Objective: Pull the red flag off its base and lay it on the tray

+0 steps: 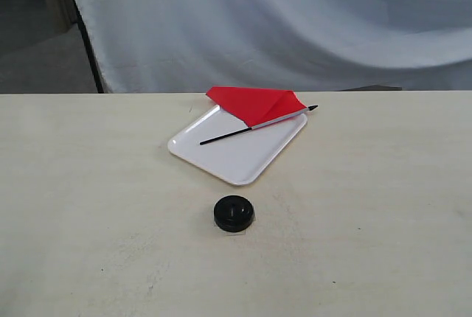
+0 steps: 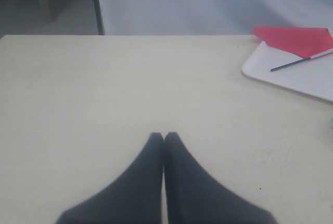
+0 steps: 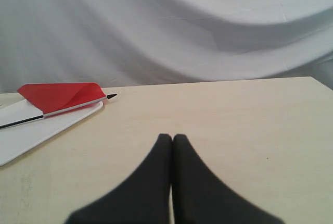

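The red flag (image 1: 254, 105) lies flat across the far part of the white tray (image 1: 232, 156), its black stick slanting over the tray and its pointed tip past the tray's right rim. The black round base (image 1: 234, 213) sits alone on the table, nearer than the tray, with nothing in its hole. Neither gripper shows in the exterior view. My left gripper (image 2: 164, 136) is shut with nothing in it, over bare table, with the flag (image 2: 296, 38) and tray (image 2: 302, 75) far off. My right gripper (image 3: 172, 138) is shut and empty too, well away from the flag (image 3: 60, 95) and tray (image 3: 36, 127).
A pale wooden table (image 1: 383, 206) carries everything. A white cloth backdrop (image 1: 295, 22) hangs behind its far edge, and a dark stand leg (image 1: 90, 44) shows at the back left.
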